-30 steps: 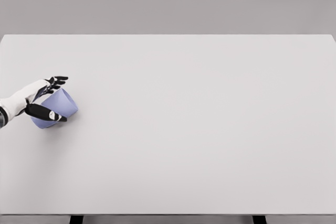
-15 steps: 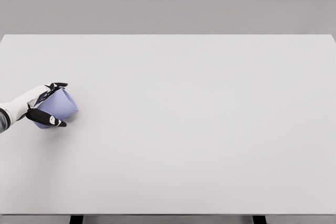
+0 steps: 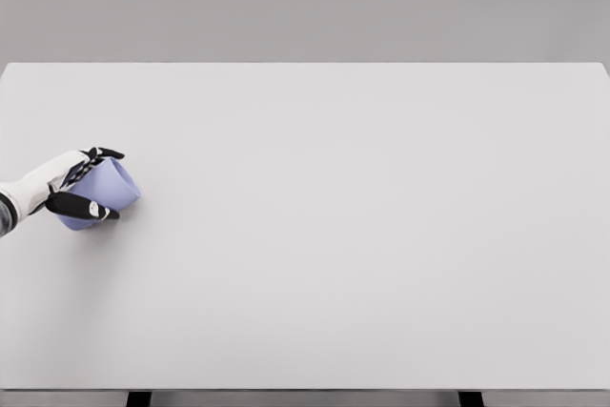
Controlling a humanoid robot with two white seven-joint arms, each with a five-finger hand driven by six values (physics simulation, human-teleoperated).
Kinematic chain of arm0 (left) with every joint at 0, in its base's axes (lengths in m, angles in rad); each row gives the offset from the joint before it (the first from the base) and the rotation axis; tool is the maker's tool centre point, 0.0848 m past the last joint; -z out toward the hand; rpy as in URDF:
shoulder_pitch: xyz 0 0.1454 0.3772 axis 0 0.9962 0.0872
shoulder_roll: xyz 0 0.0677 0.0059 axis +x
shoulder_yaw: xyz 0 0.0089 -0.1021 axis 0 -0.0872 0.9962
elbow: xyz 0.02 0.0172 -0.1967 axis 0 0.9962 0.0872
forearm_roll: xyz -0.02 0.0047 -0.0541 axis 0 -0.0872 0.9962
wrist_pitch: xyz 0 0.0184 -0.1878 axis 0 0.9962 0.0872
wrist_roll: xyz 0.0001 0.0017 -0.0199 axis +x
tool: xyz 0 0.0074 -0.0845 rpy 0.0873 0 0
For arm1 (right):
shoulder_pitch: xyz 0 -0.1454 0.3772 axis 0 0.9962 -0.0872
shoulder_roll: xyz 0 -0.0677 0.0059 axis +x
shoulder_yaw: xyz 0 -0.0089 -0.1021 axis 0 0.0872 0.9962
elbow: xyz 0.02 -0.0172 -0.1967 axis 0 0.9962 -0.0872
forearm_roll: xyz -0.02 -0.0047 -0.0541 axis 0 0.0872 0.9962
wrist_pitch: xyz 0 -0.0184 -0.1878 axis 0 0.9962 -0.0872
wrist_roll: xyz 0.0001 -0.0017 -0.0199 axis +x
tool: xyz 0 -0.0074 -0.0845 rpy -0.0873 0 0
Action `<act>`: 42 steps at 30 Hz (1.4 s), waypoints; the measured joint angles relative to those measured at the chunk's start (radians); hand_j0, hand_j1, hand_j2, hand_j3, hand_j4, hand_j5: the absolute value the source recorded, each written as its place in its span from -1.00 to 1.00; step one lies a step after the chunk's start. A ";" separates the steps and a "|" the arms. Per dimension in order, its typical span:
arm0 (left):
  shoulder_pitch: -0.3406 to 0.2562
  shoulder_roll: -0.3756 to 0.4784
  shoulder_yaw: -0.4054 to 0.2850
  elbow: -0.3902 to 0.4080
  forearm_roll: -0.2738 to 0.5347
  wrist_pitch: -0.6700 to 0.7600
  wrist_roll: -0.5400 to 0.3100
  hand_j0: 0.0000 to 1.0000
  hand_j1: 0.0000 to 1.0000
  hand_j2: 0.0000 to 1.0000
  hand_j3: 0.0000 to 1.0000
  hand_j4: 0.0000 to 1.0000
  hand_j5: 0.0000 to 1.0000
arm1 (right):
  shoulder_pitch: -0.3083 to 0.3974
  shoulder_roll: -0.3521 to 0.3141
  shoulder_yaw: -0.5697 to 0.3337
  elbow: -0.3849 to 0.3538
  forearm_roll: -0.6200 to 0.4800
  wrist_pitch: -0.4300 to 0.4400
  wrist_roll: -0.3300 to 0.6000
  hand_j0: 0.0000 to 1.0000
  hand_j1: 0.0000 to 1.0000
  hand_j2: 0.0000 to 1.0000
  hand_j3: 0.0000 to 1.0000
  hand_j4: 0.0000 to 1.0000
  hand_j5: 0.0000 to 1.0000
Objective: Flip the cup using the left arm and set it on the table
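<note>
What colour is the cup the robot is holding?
The cup is light lavender-blue, seen in the head view.

no readable text, label, brand, number or sign anywhere; the surfaces in view are all plain and unmarked

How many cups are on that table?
1. The only cup, a light blue one, is near the table's left edge, tilted and gripped by the left hand. Nothing in view could hide another.
</note>
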 measured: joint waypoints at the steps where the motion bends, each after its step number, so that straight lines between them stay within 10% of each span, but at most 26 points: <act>1: 0.000 0.000 0.000 0.000 0.000 0.000 0.000 0.51 0.51 0.51 0.51 0.51 0.51 | 0.000 0.000 0.000 0.000 0.000 0.000 0.000 1.00 1.00 1.00 1.00 1.00 1.00; 25: -0.032 -0.060 0.051 0.001 0.006 -0.142 0.001 0.55 0.55 0.55 0.55 0.55 0.55 | 0.002 0.000 0.000 0.000 0.000 0.000 0.000 1.00 1.00 1.00 1.00 1.00 1.00; 42: -0.011 -0.280 0.158 0.068 0.014 -0.309 0.001 0.58 0.58 0.58 0.58 0.58 0.58 | 0.002 0.000 0.000 0.000 0.000 0.000 0.000 1.00 1.00 1.00 1.00 1.00 1.00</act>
